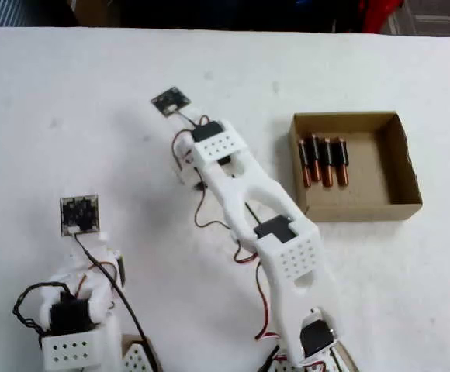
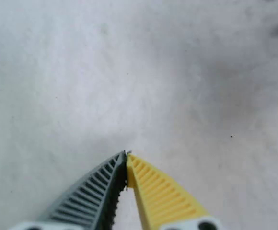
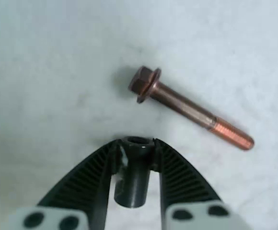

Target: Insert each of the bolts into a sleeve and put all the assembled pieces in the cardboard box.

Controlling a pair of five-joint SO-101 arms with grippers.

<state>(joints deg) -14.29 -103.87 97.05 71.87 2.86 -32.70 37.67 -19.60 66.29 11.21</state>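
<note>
My right gripper (image 3: 135, 143) is shut on a black sleeve (image 3: 132, 177), which stands between its dark ribbed fingers with the open bore facing away from the wrist. Just beyond it a copper-coloured bolt (image 3: 187, 108) lies flat on the white table, its flanged hex head nearest the sleeve's mouth and apart from it. The right arm (image 1: 225, 155) stretches over the middle of the table, hiding its own gripper in the high view. My left gripper (image 2: 126, 155), one grey finger and one yellow, is shut on nothing above bare table. The left arm (image 1: 77, 310) sits folded at the near left.
The cardboard box (image 1: 396, 167) stands to the right of the right arm, with several assembled bolt-and-sleeve pieces (image 1: 323, 161) lined up along its left side. The table (image 1: 70, 108) is white, with open surface at the far left.
</note>
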